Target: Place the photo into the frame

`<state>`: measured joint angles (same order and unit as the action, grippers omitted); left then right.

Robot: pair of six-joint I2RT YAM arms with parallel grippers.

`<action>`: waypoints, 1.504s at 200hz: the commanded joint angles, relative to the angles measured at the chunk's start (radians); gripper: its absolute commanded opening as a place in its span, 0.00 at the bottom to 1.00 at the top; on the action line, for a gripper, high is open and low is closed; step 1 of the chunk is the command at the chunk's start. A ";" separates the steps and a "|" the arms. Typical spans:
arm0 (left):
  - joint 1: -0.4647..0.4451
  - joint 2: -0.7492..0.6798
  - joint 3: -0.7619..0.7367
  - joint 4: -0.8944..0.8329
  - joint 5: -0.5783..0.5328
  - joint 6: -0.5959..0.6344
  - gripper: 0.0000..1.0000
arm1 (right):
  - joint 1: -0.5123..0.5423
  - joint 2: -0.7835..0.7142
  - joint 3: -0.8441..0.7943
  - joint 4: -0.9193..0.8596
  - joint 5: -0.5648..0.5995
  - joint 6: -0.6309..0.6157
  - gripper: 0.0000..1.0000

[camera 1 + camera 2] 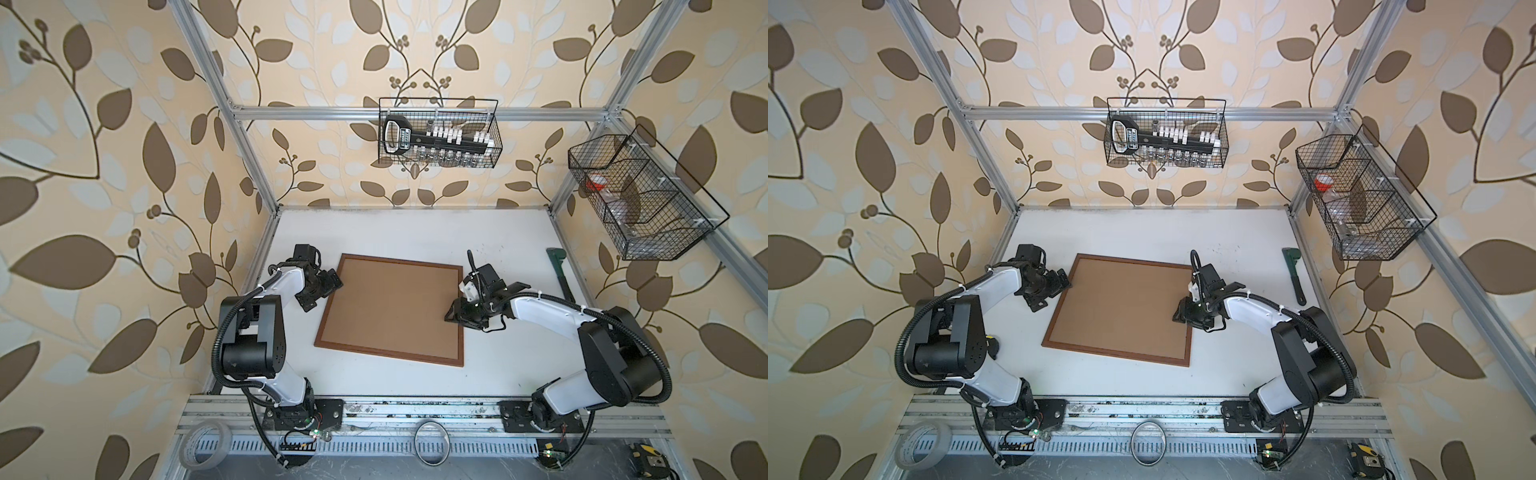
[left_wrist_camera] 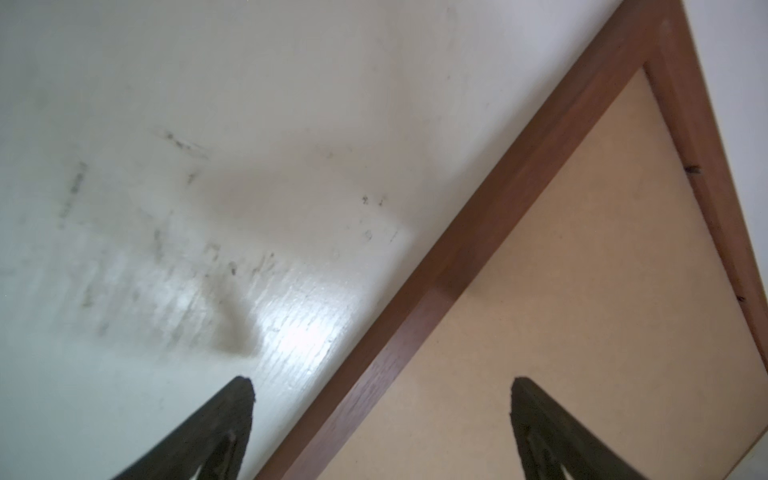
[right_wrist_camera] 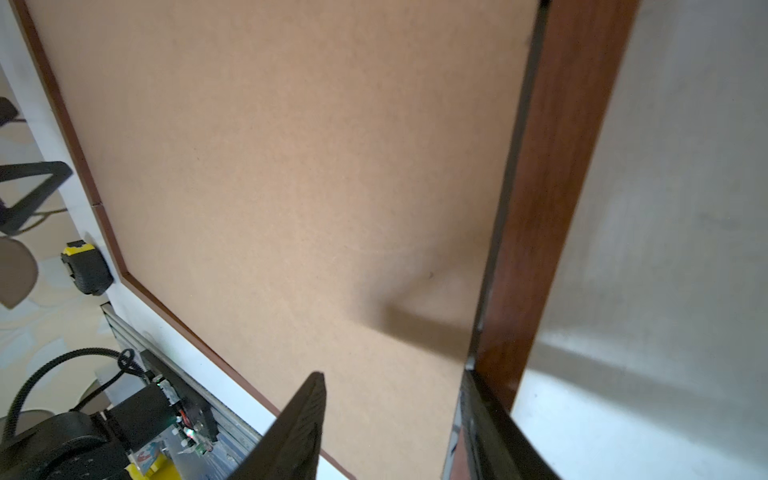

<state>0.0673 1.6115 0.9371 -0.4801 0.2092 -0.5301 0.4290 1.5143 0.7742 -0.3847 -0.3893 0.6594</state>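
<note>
frame (image 2: 482, 232) lies flat on the table (image 2: 208, 124), brown board (image 3: 291, 166) filling it. L gripper (image 2: 381, 380) spread wide, astride its left rail. R gripper (image 3: 392, 372) half-open at the right rail, prob touching it.

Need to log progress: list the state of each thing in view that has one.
frame: lying flat, back up
backing board: seated in the frame, covering its opening
left pincer: open, straddling the frame's rail, holding nothing
right pincer: open at the frame's right rail, holding nothing
</note>
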 commanded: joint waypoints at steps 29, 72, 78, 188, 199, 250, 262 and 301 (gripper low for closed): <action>0.012 0.043 -0.068 0.084 0.174 -0.086 0.96 | -0.025 -0.014 -0.100 0.215 -0.203 0.118 0.57; 0.012 0.056 -0.092 0.096 0.208 -0.094 0.95 | -0.041 -0.077 -0.171 0.656 -0.448 0.389 0.57; 0.012 0.056 -0.091 0.094 0.208 -0.094 0.95 | -0.041 -0.080 -0.177 0.706 -0.464 0.422 0.57; 0.012 0.089 -0.093 0.102 0.219 -0.085 0.92 | -0.038 -0.013 -0.250 1.347 -0.504 0.782 0.46; 0.012 0.090 -0.092 0.107 0.222 -0.087 0.92 | -0.029 0.008 -0.227 1.330 -0.500 0.760 0.45; 0.011 0.088 -0.087 0.105 0.228 -0.085 0.90 | 0.021 0.107 -0.179 1.382 -0.485 0.786 0.43; 0.012 0.083 -0.083 0.102 0.228 -0.084 0.90 | 0.024 0.119 -0.181 1.412 -0.485 0.804 0.43; 0.012 0.033 -0.035 0.044 0.194 -0.057 0.91 | 0.023 0.113 -0.172 1.379 -0.485 0.786 0.41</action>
<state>0.1047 1.6520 0.8974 -0.2611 0.2924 -0.5594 0.4427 1.6325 0.5938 0.9760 -0.8494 1.4208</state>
